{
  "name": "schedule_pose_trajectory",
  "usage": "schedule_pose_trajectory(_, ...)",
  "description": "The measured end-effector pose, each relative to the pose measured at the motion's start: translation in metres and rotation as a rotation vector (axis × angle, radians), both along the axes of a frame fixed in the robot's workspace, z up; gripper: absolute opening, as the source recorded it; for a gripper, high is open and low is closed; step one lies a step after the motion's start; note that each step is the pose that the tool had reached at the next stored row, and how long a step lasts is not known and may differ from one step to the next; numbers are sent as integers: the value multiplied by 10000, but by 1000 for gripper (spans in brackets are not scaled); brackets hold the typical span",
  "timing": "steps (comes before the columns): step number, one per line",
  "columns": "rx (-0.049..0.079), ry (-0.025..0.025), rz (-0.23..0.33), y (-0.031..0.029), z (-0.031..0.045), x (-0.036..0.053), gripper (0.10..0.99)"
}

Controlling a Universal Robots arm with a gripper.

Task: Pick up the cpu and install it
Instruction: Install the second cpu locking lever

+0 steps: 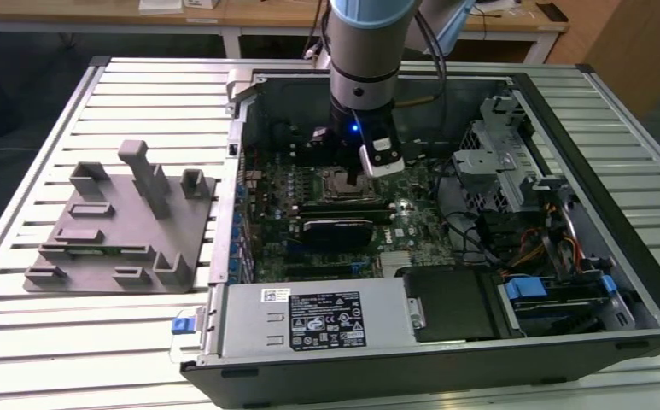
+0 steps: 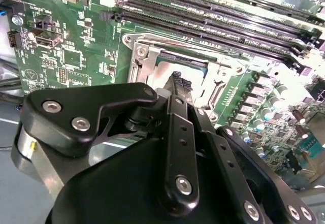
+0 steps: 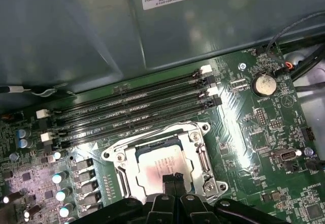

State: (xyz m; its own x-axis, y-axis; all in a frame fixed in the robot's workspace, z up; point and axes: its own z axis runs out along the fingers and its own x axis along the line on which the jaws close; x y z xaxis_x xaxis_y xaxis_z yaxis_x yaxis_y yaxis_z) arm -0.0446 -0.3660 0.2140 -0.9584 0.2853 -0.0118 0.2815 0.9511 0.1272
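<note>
The cpu [image 3: 152,159], a flat square chip with a shiny silver top, lies level inside the metal socket frame [image 3: 202,155] on the green motherboard [image 3: 254,127]. My gripper [image 3: 173,180] hangs directly over the chip's near edge, with its two black fingertips pressed together and nothing between them. In the second wrist view the same gripper [image 2: 180,83] points down at the socket, where a strip of the cpu [image 2: 165,70] shows. In the exterior view the gripper [image 1: 359,177] reaches down into the open computer case [image 1: 637,282], over the socket.
Several black memory slots [image 3: 137,109] run beside the socket, and capacitors [image 3: 58,178] stand at its other side. A drive cage [image 1: 500,162] and cables [image 1: 534,248] fill the case toward the exterior view's right. A grey fixture plate [image 1: 125,226] with posts lies outside the case on the slatted table [image 1: 33,342].
</note>
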Motion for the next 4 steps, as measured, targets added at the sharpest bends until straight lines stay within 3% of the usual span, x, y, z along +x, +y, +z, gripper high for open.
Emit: schedule_pose_trajectory(4, 0, 2, 1, 0, 0, 0, 106)
